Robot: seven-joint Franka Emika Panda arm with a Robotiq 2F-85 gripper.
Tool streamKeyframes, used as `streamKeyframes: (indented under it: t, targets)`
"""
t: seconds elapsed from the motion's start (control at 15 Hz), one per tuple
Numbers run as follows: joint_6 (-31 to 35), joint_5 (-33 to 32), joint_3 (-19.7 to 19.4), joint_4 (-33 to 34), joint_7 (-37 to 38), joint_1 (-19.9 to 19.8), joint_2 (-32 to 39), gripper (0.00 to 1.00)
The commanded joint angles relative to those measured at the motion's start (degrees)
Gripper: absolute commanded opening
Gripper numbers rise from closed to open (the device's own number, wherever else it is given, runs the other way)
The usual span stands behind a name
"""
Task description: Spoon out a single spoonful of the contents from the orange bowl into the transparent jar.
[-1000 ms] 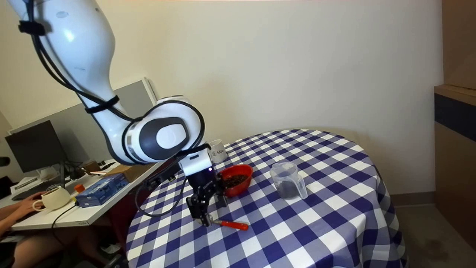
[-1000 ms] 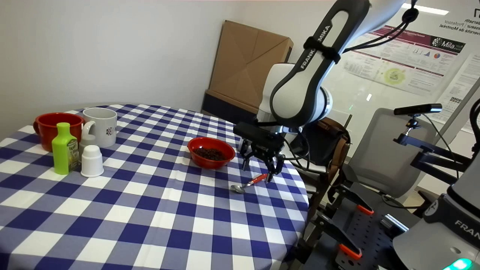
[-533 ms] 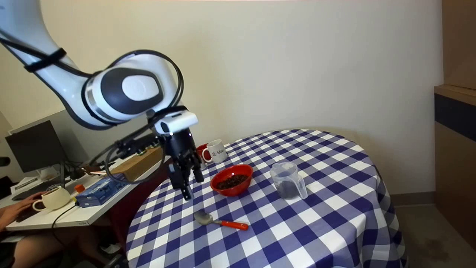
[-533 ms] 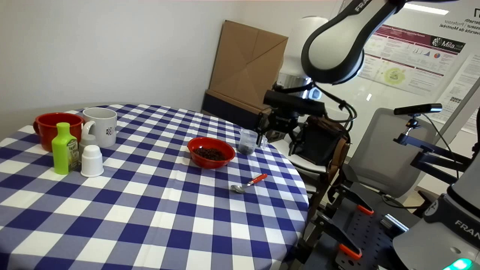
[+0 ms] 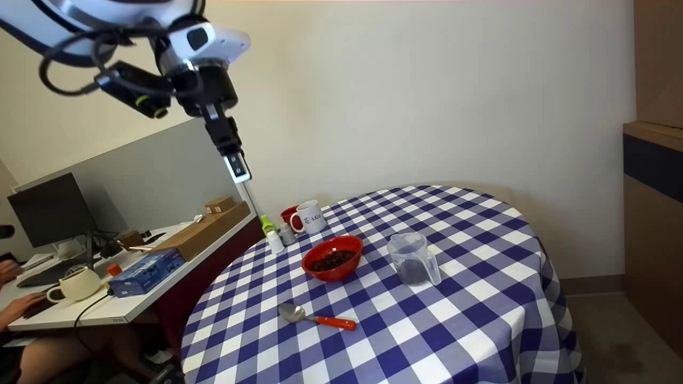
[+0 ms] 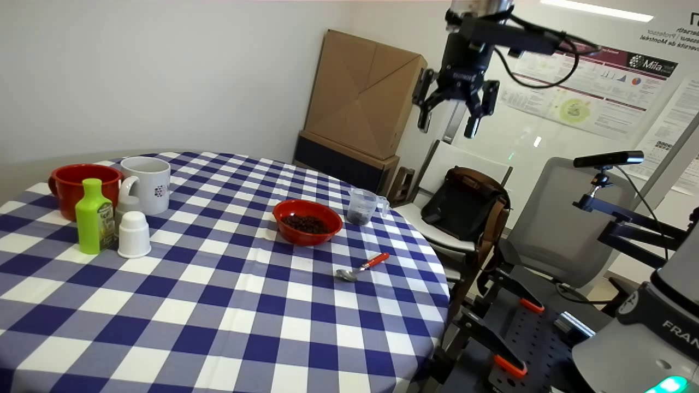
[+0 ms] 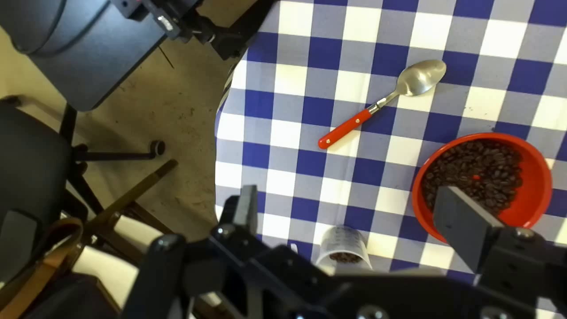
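I had the black two-fingered gripper (image 6: 448, 130) hanging high, well apart from everything on the round, blue-and-white checked worktop (image 6: 229, 338); its fingers (image 7: 463, 221) stood spread wide; in the wrist view one of them hid part of the rim of the glossy, round, red-orange bowl (image 7: 537, 177), which sat upright with a bank of dark brown beans (image 7: 483, 168) inside; in an exterior view I saw the red-handled metal spoon (image 6: 372, 262) lying flat near the worktop's right edge, its handle end pointing towards it; the short, clear, see-through jar (image 6: 360, 204) with a side handle stood upright near the same edge, farther back, with dark beans in its lower part; the bowl sat further in from that edge, near the jar but apart from it.

Towards the far left edge, in both exterior views, I had a close group: a red mug (image 6: 66, 191), just beside it a white mug (image 6: 152, 188) with dark marking, then a lime-green bottle (image 6: 90, 218), a white dome-topped shaker (image 6: 134, 237) and a grey shaker (image 5: 288, 236); in an exterior view a brown cardboard box (image 6: 360, 98) stood beyond the far edge, and a chair (image 6: 461, 161) with a black-and-brown bag (image 6: 456, 207) stood past the right edge.
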Motion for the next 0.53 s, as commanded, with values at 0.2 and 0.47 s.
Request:
streamKeyframes:
  t: [0.2,0.47]
  targets:
    - [-10.54,9.77,-0.71,8.23,-26.18,-1.57,-5.44,1.00]
    - [-11.24,12.88,0.45,8.03,-30.01,-3.10,-5.56,1.00]
